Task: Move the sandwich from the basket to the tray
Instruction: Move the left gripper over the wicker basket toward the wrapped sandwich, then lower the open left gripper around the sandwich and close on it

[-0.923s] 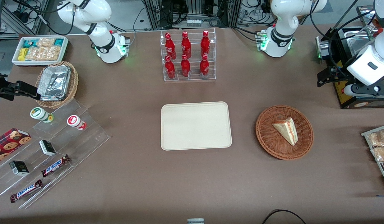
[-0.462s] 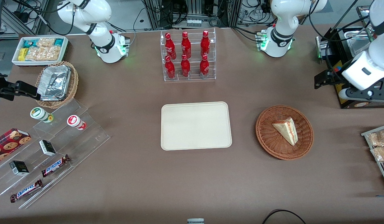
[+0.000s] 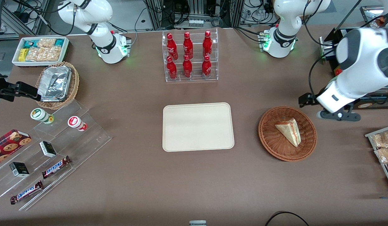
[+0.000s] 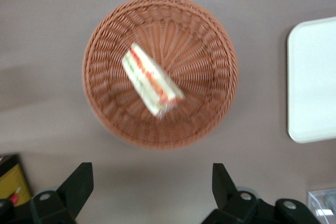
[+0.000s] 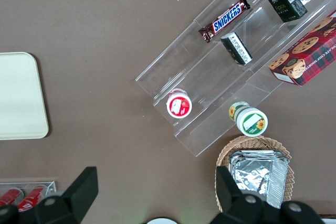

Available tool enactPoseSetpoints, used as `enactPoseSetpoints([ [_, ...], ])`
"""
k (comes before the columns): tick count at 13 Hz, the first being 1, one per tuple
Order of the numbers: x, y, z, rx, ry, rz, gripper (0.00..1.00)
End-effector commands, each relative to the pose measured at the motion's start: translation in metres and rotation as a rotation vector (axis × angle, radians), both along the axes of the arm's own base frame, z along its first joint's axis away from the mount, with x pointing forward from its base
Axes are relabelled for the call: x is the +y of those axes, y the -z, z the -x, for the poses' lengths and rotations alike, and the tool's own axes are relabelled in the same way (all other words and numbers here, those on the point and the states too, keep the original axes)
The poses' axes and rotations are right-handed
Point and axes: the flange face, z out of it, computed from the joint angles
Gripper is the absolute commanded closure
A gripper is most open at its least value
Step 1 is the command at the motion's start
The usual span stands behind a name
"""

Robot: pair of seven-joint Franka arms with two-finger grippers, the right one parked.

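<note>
Lying flat in the round reddish-brown woven wicker basket [image 3: 287,133] is the small triangular wedge of pale bread, the sandwich [image 3: 288,131], resting a little off the basket's centre on the woven floor. Its long axis runs slantwise: the narrow tip points toward the front camera and slightly toward the working arm's end of the table, the broad end away from the camera. Red and yellow-green filling stripe shows along the cut edge, the one turned toward the working arm's end. Bare weave shows all round the wedge; it touches no part of the rim.

Beside the basket, toward the parked arm's end, sits the flat cream rectangular plastic tray [image 3: 198,127], well apart from the basket, with bare brown tablecloth [image 3: 187,185] between them.

Above the table, just beside the basket's rim, slightly farther from the camera and toward the working arm's end, hangs the left arm's black two-finger gripper [image 4: 152,182]. Jaws stand wide apart, holding nothing; in the wrist view the basket [image 4: 160,70] and sandwich [image 4: 151,80] lie ahead of the fingertips [image 4: 80,179].

Farther from the camera than the tray stands a clear acrylic rack of red bottles [image 3: 189,56].
</note>
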Motion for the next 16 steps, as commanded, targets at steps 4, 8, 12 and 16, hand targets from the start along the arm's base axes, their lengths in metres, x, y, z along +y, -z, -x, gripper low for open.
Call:
enactPoseSetpoints([
  [4, 0.001, 0.092, 0.008, -0.121, -0.072, 0.02, 0.0],
  [8, -0.001, 0.116, 0.002, -0.111, -0.269, 0.023, 0.0],
  [12, -0.013, 0.136, 0.001, -0.089, -0.603, 0.016, 0.0],
  [16, -0.015, 0.14, 0.004, -0.074, -0.731, 0.003, 0.0],
])
